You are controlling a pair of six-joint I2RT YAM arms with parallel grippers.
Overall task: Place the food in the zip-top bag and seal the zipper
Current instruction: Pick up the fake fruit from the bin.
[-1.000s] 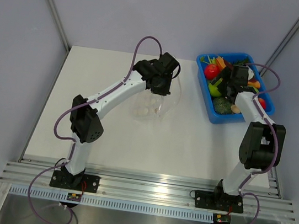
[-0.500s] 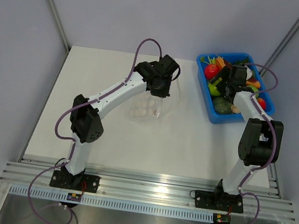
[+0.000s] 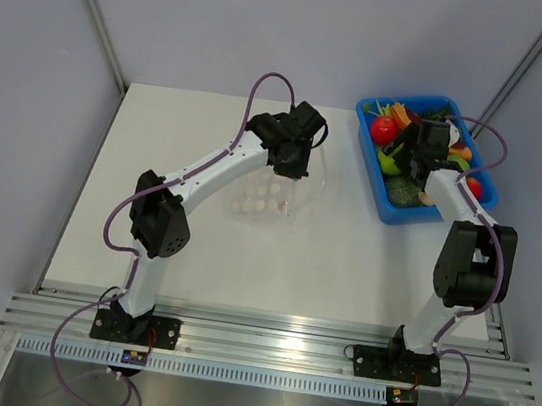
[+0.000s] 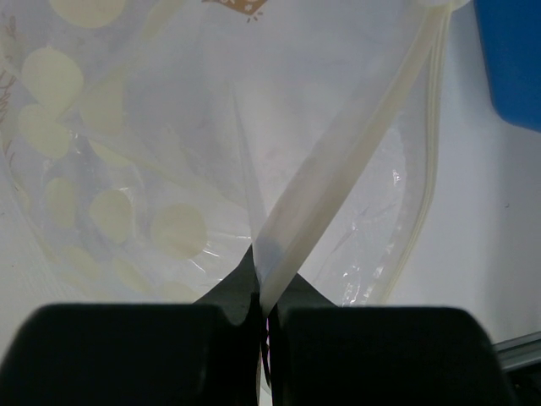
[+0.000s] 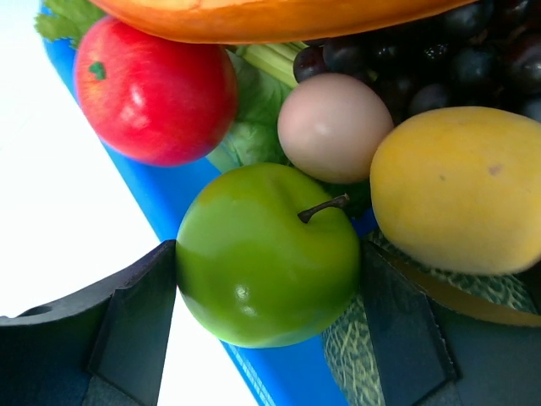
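Zip-top bag (image 3: 270, 199) lies crumpled on the white bench (image 3: 243, 260). Its long axis runs from near-left to far-right, and its mouth is raised at the far end. There the left fingers (image 4: 169, 347) are closed on the zipper (image 4: 338, 169). Farther right, in the blue tray (image 3: 403, 215), the right fingers (image 5: 127, 330) clasp a green apple (image 5: 266, 262) on both sides. Pale grey walls (image 3: 176, 18) stand behind.
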